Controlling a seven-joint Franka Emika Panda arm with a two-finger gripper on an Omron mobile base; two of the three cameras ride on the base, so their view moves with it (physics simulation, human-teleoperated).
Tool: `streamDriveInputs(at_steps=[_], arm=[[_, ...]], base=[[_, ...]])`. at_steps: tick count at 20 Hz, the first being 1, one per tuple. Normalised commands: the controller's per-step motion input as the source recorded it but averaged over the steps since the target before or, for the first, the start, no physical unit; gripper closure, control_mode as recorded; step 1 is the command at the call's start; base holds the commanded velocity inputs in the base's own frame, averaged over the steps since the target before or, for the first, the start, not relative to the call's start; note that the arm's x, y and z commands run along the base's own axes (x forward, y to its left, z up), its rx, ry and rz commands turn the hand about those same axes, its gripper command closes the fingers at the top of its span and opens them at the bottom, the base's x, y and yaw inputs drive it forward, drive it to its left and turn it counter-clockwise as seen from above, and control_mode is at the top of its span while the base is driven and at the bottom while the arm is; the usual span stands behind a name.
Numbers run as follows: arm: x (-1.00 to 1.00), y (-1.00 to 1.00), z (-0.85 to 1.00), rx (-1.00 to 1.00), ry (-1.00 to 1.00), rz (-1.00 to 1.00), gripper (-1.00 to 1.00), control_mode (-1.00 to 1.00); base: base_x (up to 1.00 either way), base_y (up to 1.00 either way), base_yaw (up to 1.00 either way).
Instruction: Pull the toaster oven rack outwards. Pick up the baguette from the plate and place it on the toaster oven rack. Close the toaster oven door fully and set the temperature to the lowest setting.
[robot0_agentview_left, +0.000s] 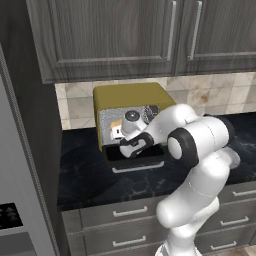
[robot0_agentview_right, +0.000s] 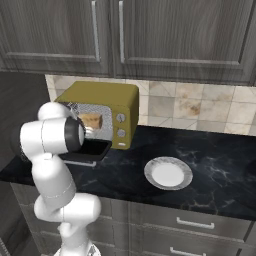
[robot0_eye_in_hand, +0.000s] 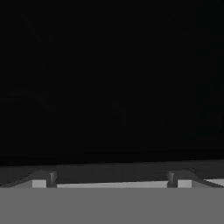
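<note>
The baguette lies inside the toaster oven at the desk's back-left; its door hangs open. Jaws spread wide, holding nothing. The plate sits near the front edge.

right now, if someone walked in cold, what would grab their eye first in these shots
The mustard-yellow toaster oven against the tiled wall stands out, its door dropped open with the baguette already inside. The white arm reaches in over that door, its gripper open in the hand view. To the right, the plate sits empty on the dark counter.
</note>
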Motion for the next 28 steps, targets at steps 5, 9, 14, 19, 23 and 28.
streamDriveInputs(at_steps=[5, 9, 14, 19, 23, 28], arm=[[0.2, -0.01, 0.0, 0.0, -0.16, -0.05, -1.0, -1.0], [0.2, -0.02, 0.04, 0.0, -0.22, -0.03, -1.0, -1.0], [-0.02, -0.13, 0.42, 0.01, -0.19, -0.01, -1.0, -1.0], [-0.41, -0.09, 0.87, 0.0, -0.01, 0.0, -1.0, -1.0], [-0.45, -0.01, 1.0, 0.0, 0.0, 0.0, -1.0, -1.0], [-0.23, 0.0, 1.0, 0.0, 0.06, 0.0, -1.0, -1.0]], base=[[0.0, 0.0, 0.0], [0.0, 0.0, 0.0], [0.0, 0.0, 0.0], [0.0, 0.0, 0.0], [0.0, 0.0, 0.0], [0.0, 0.0, 0.0]])
